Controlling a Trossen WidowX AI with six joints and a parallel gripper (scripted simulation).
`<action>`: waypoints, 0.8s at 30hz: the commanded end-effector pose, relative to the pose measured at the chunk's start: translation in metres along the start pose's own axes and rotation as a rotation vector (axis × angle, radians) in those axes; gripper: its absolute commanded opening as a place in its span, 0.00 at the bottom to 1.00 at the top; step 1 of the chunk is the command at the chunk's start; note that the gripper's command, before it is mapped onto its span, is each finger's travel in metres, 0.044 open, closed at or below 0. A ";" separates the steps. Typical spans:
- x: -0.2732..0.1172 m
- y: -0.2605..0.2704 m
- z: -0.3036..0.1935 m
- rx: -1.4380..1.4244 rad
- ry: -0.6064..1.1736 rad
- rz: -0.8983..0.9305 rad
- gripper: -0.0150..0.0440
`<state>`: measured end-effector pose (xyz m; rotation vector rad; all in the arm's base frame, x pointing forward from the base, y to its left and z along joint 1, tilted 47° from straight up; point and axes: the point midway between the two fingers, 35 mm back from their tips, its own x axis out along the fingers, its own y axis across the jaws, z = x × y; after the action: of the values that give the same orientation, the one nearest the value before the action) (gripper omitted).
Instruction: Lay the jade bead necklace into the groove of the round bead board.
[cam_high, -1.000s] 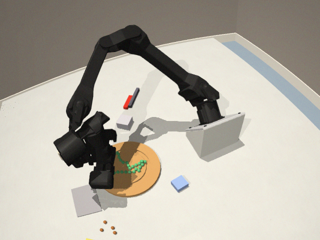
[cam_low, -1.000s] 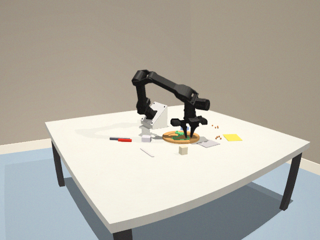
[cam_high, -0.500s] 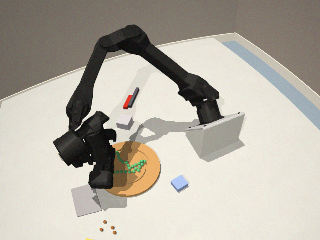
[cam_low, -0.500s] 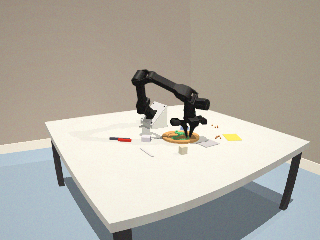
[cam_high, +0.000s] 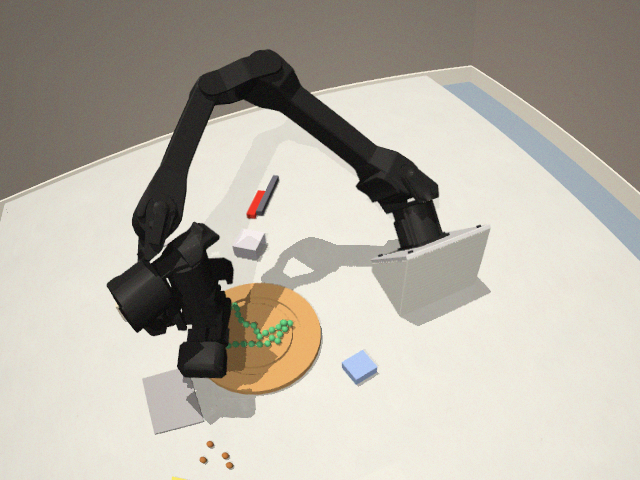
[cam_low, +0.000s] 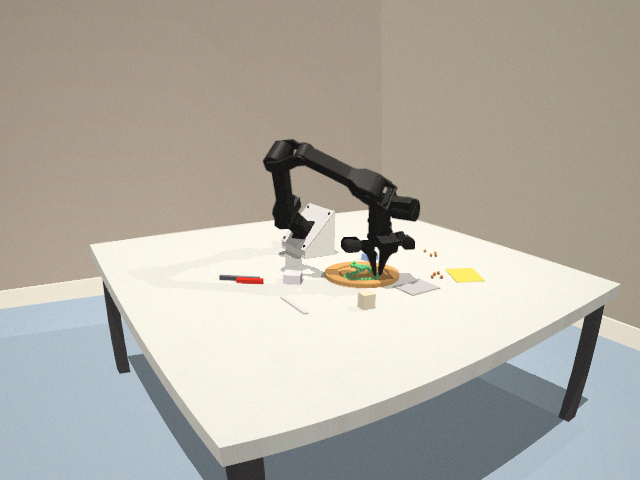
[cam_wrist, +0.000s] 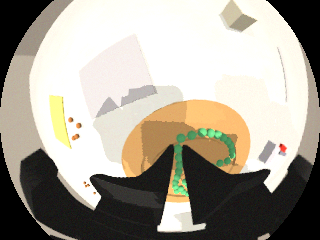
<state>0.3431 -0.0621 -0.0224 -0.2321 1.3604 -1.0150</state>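
Note:
The round bead board (cam_high: 307, 335) (cam_low: 333, 276) (cam_wrist: 200, 112) is orange-brown, with a ring groove partly in shadow. The jade bead necklace (cam_high: 278, 341) (cam_low: 354, 264) (cam_wrist: 211, 133) lies on it in an uneven loop. In the wrist view it curves from the fingertips toward the right, while another strand runs down between the fingers to a bunch of beads. My gripper (cam_low: 377, 276) (cam_wrist: 179, 147) points down, low over the board, shut on the necklace with a bead between its tips. In the top view the arm hides the fingertips and the necklace's left part.
A grey square (cam_high: 170, 403) (cam_low: 417, 287) lies beside the board, with small brown beads (cam_high: 225, 455) and a yellow square (cam_low: 465, 274) beyond. A blue block (cam_high: 359, 366), a whitish block (cam_high: 249, 244), a beige cube (cam_low: 366, 300), a thin stick (cam_low: 294, 304) and a red bar (cam_high: 255, 204) lie around.

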 end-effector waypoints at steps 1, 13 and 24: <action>0.000 0.000 0.000 0.000 0.000 0.000 0.25; -0.002 0.000 0.000 -0.002 -0.001 -0.002 0.25; -0.006 0.008 0.006 -0.005 -0.003 -0.004 0.25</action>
<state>0.3485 -0.0570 -0.0186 -0.2388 1.3597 -1.0118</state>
